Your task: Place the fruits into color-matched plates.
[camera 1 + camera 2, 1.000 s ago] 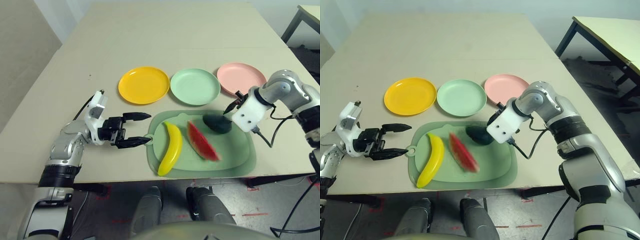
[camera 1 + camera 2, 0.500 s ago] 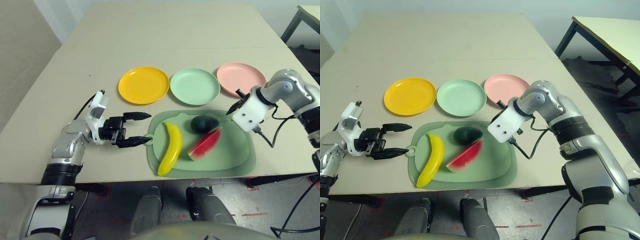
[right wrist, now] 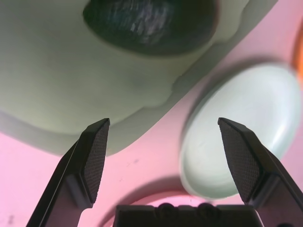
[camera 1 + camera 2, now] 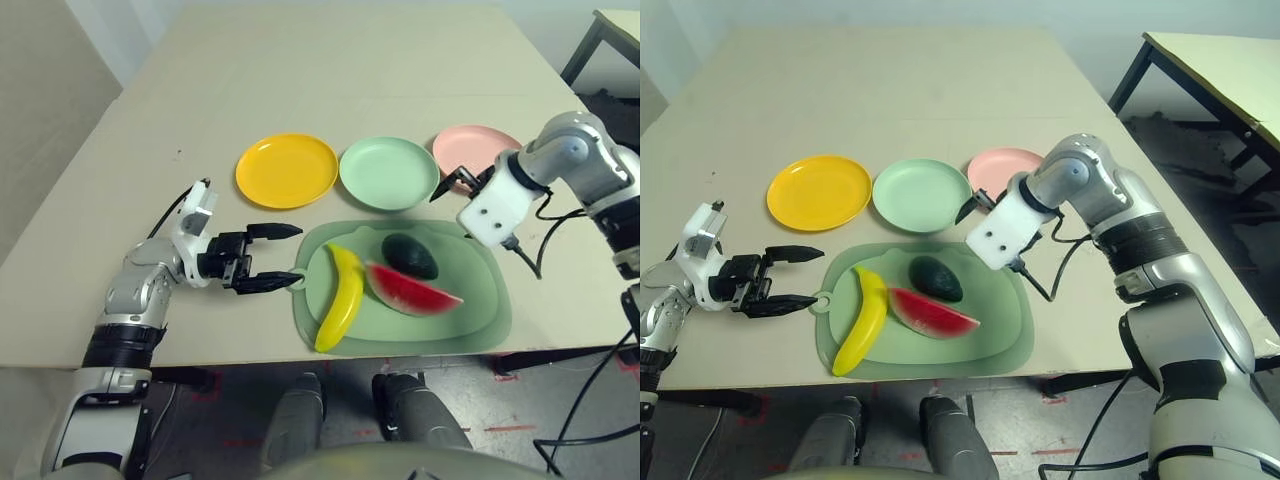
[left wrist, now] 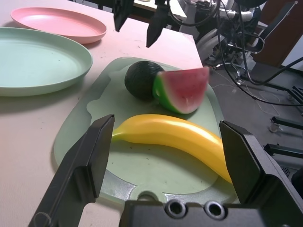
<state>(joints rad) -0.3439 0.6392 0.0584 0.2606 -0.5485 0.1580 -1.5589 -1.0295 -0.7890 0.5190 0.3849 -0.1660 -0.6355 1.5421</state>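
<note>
All three fruits lie on the green mat (image 4: 480,320), unsorted: banana (image 4: 341,296) left, watermelon wedge (image 4: 413,290) against the avocado (image 4: 410,255). The three plates (image 4: 388,172) beyond sit bare. The right gripper (image 4: 458,181) hovers spread, empty; the left gripper (image 4: 276,258) waits, spread, beside the mat.

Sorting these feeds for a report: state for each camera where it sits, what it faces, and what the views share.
Head stereo pair: looks down at the table; left gripper and right gripper show.
Left wrist: looks along its open fingers at banana, watermelon wedge, avocado.
Right wrist: looks down between its fingers at the mat.
Shared: avocado, mint green plate.
</note>
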